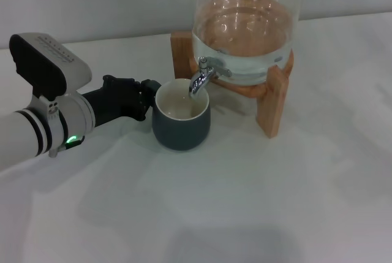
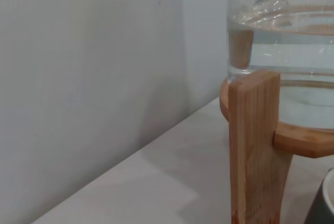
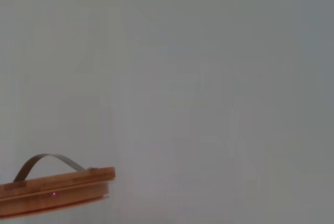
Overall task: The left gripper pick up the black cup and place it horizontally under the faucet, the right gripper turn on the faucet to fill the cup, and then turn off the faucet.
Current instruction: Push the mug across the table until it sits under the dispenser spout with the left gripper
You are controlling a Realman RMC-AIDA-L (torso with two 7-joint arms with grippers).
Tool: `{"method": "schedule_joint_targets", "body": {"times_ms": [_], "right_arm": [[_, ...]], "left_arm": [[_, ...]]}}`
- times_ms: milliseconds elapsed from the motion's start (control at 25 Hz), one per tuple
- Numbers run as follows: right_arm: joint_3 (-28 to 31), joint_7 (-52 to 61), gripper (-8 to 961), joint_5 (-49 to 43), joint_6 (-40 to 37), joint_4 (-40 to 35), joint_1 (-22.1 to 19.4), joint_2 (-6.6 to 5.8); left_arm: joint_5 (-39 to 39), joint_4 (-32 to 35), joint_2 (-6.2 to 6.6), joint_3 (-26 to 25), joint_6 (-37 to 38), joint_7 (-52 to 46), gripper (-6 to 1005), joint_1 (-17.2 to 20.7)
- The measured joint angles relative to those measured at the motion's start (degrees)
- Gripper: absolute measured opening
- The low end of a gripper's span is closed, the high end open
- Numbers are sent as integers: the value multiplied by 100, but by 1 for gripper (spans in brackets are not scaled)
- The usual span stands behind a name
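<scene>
The black cup (image 1: 180, 129) stands upright on the white table, its cream inside open to the top. It sits directly below the spout of the chrome faucet (image 1: 201, 79), whose tip hangs just over the cup's rim. My left gripper (image 1: 146, 99) is pressed up against the cup's left side, where the handle is hidden. In the left wrist view only a dark sliver of the cup (image 2: 321, 208) shows, beside a wooden leg. No stream of water is visible from the spout. The right gripper is out of view.
The faucet is fixed to a clear glass jar (image 1: 245, 36) holding water, resting on a wooden stand (image 1: 272, 100) at the back of the table. The right wrist view shows only the jar's wooden lid (image 3: 52, 190) with a metal handle against a grey wall.
</scene>
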Motion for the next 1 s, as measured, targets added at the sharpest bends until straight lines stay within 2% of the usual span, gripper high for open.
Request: {"method": "schedule_joint_targets", "body": {"times_ms": [1000], "right_arm": [[1, -69, 767, 15, -44, 0, 37, 0]], "left_arm": [[-11, 137, 7, 371, -35, 2, 121, -29]]}}
